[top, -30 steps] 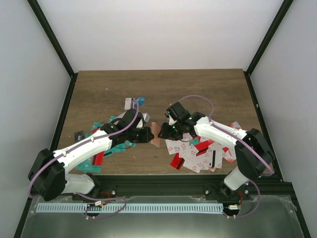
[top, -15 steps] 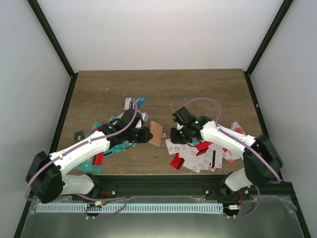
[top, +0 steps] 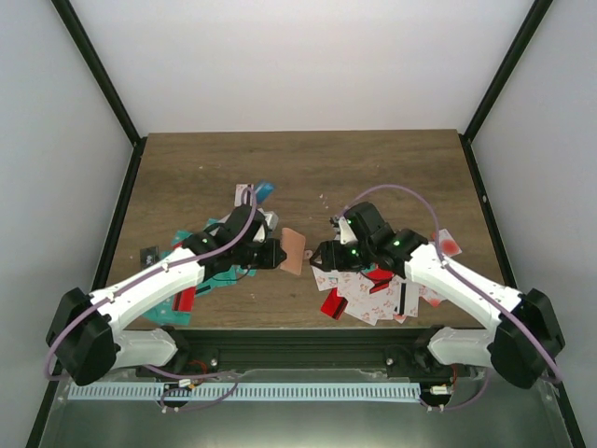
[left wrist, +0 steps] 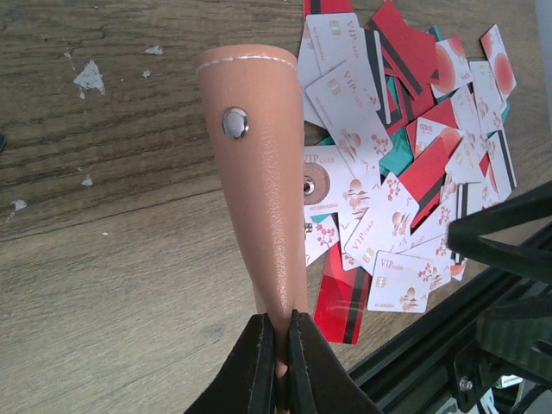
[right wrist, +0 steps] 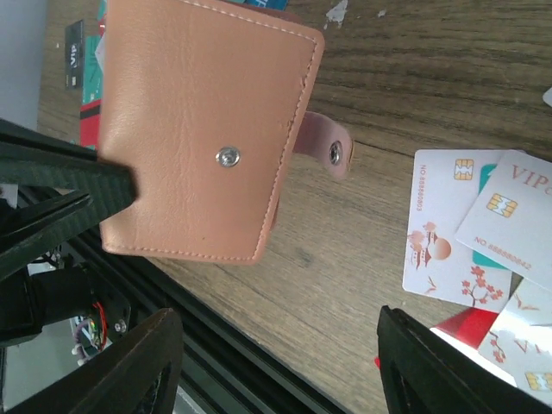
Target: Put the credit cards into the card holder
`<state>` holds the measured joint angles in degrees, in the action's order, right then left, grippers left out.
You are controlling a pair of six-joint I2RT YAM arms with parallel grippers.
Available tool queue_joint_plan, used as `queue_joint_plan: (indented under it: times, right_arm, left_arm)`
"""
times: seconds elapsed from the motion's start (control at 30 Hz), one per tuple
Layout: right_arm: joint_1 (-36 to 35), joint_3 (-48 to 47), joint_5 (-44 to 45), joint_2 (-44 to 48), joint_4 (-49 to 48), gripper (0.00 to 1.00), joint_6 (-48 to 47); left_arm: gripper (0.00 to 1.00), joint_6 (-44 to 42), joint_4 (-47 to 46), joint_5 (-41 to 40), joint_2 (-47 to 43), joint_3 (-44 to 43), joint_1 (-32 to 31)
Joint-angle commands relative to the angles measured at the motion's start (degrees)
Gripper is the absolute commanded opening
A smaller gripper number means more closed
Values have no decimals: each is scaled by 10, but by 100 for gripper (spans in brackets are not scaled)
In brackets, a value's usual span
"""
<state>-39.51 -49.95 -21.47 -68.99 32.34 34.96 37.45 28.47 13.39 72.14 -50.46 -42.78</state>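
The salmon-pink card holder (top: 293, 250) hangs above the table's middle, folded, its snap tab loose. My left gripper (top: 272, 254) is shut on its near edge; the left wrist view shows the holder (left wrist: 259, 172) pinched between the fingers of that gripper (left wrist: 278, 362). My right gripper (top: 326, 255) stands open just right of the holder, not touching it. In the right wrist view the gripper (right wrist: 280, 362) has nothing in it, and the holder (right wrist: 198, 129) lies ahead of it. Credit cards (top: 378, 289) lie heaped under the right arm, white and red ones (left wrist: 388, 172) (right wrist: 466, 224).
More cards, mostly teal and red (top: 201, 275), lie under the left arm, and a few (top: 252, 193) lie farther back. A small black card (top: 147, 254) sits near the left edge. The black frame rail (top: 308, 341) runs along the near table edge.
My right gripper has drawn back to the right, away from the card holder, and has opened. Its arm has swung outward. The left gripper still holds the holder, almost unmoved.
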Motion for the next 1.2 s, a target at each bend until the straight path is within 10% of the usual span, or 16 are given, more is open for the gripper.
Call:
queue_joint_plan:
  times: [0.0, 0.43, 0.8, 1.17]
  right_arm:
    - [2, -12, -17, -34, -25, 64, -5]
    - [11, -49, -8, -108, -53, 60, -27]
    - [18, -65, -15, -145, -71, 30, -31]
    - [23, -67, -30, -153, -83, 22, -38]
  left_arm:
    - [4, 3, -9, 8, -19, -10, -1]
    - [4, 14, -17, 24, -48, 5, -2]
    - [4, 13, -18, 30, -66, 8, -3]
    - [4, 7, -17, 32, -61, 5, -4]
